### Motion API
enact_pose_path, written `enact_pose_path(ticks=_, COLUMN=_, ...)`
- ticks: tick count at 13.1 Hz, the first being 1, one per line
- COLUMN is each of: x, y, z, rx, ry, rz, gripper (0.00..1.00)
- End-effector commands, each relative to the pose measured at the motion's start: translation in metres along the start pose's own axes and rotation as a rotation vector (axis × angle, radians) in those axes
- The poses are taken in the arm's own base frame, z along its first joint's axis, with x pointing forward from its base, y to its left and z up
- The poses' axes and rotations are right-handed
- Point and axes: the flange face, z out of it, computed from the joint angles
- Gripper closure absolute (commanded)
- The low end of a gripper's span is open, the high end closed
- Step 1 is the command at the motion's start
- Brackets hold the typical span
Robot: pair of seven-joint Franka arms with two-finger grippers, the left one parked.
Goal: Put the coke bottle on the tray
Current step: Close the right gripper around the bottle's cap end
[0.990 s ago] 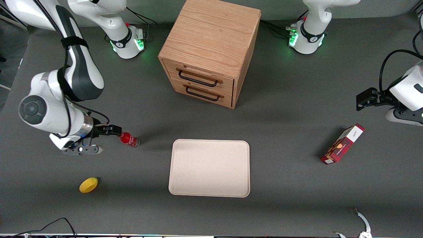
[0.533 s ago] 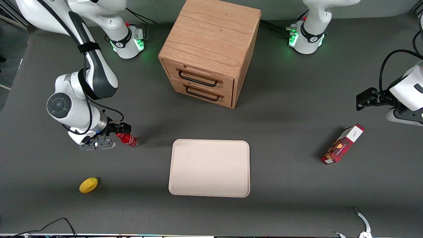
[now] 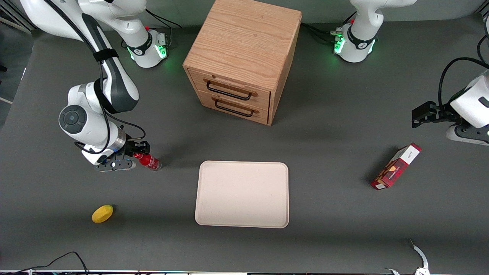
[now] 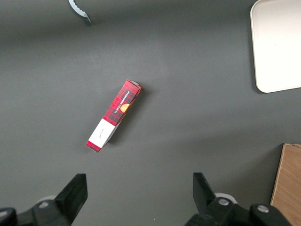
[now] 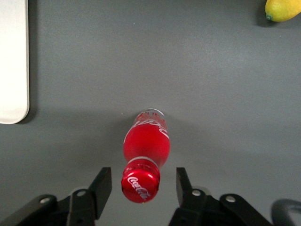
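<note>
The coke bottle [image 3: 149,161] is small and red with a red cap and white lettering. It stands upright on the grey table beside the tray [image 3: 242,194], toward the working arm's end. In the right wrist view the bottle [image 5: 145,150] has its cap between my fingers. My gripper [image 3: 138,151] is open over the cap, with a gap on each side [image 5: 141,186]. The cream tray lies flat, with nothing on it, and its edge shows in the right wrist view [image 5: 13,61].
A wooden drawer cabinet [image 3: 242,61] stands farther from the front camera than the tray. A yellow lemon [image 3: 102,213] lies nearer the camera than my gripper. A red-and-white box [image 3: 396,166] lies toward the parked arm's end.
My arm has swung toward the bottle and lowered, bringing the open gripper over the bottle's cap. The bottle and tray have not moved.
</note>
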Motion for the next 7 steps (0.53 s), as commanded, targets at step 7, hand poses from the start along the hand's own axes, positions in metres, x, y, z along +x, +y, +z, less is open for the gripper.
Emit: enact_pose_path(ticks=7, x=-0.004, y=-0.002, z=-0.017, rx=-0.010, ry=0.027, rz=-0.026, gripper=1.00)
